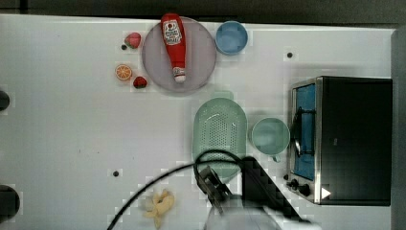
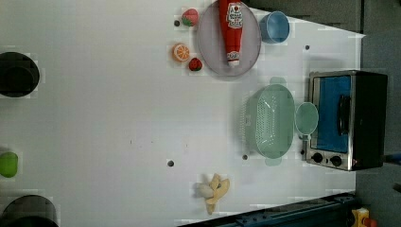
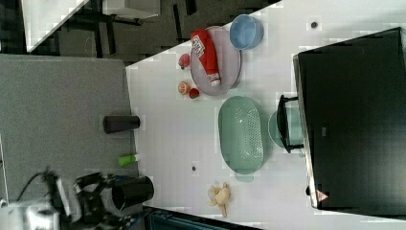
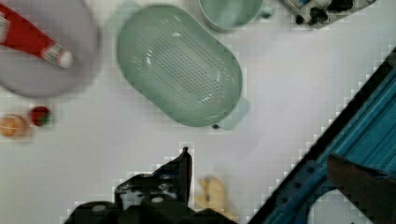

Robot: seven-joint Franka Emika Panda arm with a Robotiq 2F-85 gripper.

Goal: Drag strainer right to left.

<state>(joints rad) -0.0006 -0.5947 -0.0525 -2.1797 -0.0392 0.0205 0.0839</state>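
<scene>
Since the strainer [image 1: 219,133] lies at centre right of the top view with open table [image 1: 72,134] to its left, the drag has room, but its surroundings are tight. Going left to right in the top view: an orange slice [image 1: 123,72] and two strawberries [image 1: 133,40] sit at upper left beside the plate [image 1: 201,57] carrying a ketchup bottle [image 1: 174,44], just above the strainer; a slanted pull could knock them. A small, lumpy tan object lies at lower centre. The gripper [image 4: 186,156], fully spread and empty, hovers near the strainer's lower end. The mug [image 1: 270,135] nearly touches the strainer's right side, then the toaster oven [image 1: 342,139]; a low approach could catch the mug.
</scene>
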